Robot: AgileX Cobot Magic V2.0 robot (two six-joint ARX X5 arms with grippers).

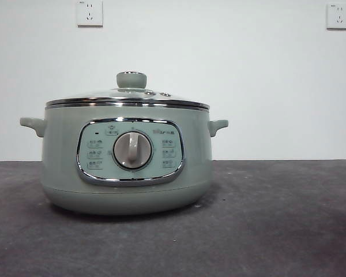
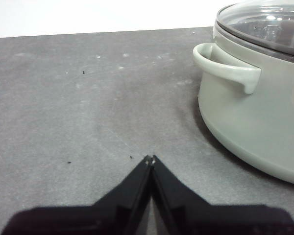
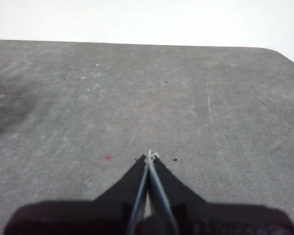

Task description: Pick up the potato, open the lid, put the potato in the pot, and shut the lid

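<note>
The pale sage-green pot (image 1: 127, 156) stands on the dark table, its dial panel facing the front camera. The glass lid (image 1: 127, 95) with its green knob rests shut on the pot's rim. In the left wrist view one side handle of the pot (image 2: 225, 68) shows, with the lid (image 2: 264, 22) above it. My left gripper (image 2: 150, 158) is shut and empty, hovering over bare table beside the pot. Over bare table away from the pot, my right gripper (image 3: 149, 156) is shut and empty. The potato is out of view in all frames.
The grey table (image 1: 277, 219) stretches to a white wall carrying two power sockets (image 1: 89, 12). A rounded table corner (image 3: 284, 54) shows in the right wrist view.
</note>
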